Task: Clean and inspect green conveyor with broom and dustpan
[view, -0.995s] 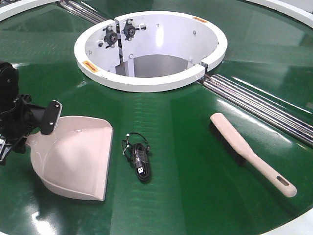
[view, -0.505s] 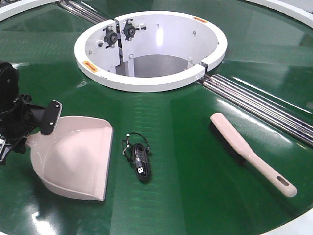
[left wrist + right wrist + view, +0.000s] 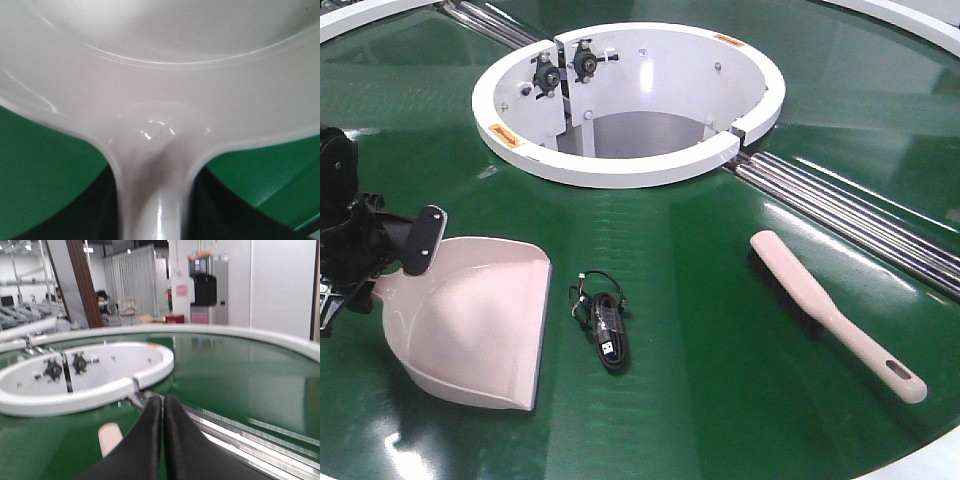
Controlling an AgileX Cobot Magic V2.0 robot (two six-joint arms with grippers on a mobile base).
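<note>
Left gripper clamps dustpan handle. Right gripper is closed, empty; broom nearest it, axis 10-to-4 o'clock, handle at 4.

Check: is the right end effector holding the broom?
No, the broom lies free on the green conveyor, and the right end effector is shut with nothing between its fingers.

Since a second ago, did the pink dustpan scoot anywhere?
No. The dustpan sits just as far from the white central ring as before, with the left tool clamped on its handle.
</note>
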